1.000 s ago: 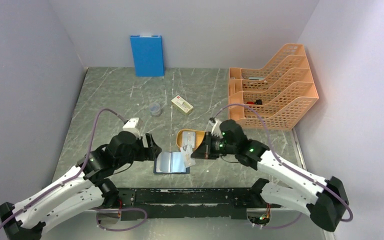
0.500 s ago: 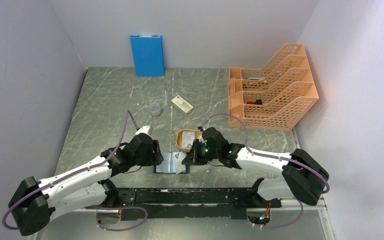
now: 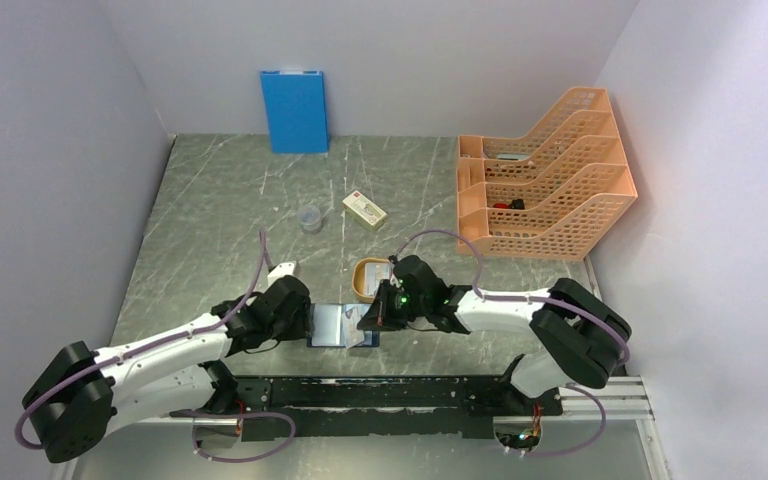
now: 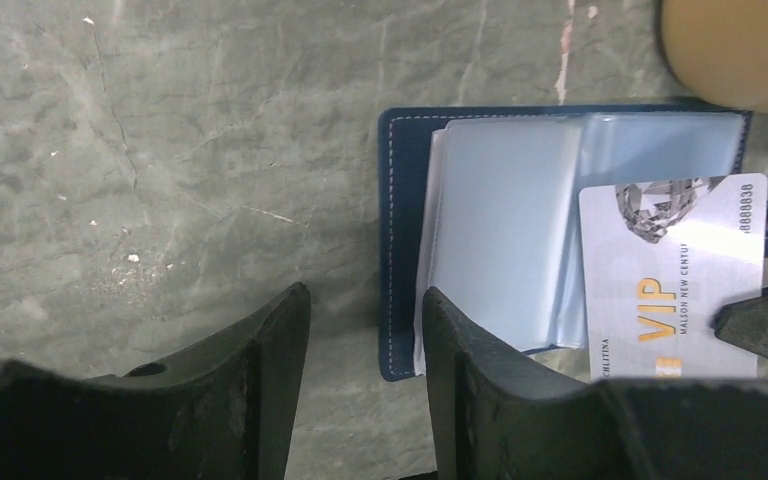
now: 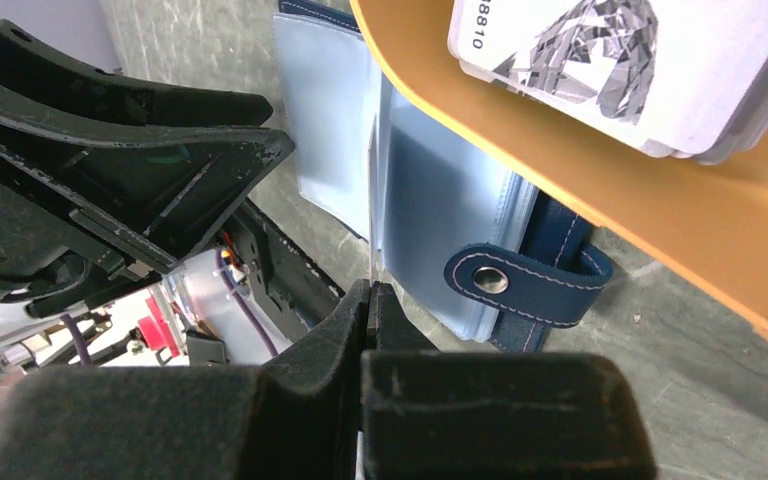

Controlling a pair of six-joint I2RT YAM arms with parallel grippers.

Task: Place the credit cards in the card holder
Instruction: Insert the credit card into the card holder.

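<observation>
The navy card holder [image 3: 332, 326] lies open on the table with its clear sleeves [image 4: 500, 230] up; its snap tab [image 5: 530, 275] points right. My right gripper [image 3: 372, 318] is shut on a whitish credit card [image 4: 670, 270] printed "VIP", held over the holder's right half. The right wrist view shows that card edge-on [image 5: 371, 200] above the closed fingertips [image 5: 370, 290]. My left gripper [image 4: 365, 300] is open and empty, and its fingers straddle the holder's left edge [image 4: 405, 240]. More credit cards [image 5: 640, 60] lie in the orange oval tray [image 5: 560, 170].
The orange tray [image 3: 368, 280] sits just behind the holder. Farther back are a cream box with a red mark [image 3: 364, 210], a small clear cup [image 3: 309, 217] and an upright blue folder [image 3: 295, 110]. An orange file rack [image 3: 545, 185] stands at the back right.
Both arms have reached in and come low over the holder. The right gripper brought the card from the tray side onto the holder's right half. The left gripper moved to its left edge.
</observation>
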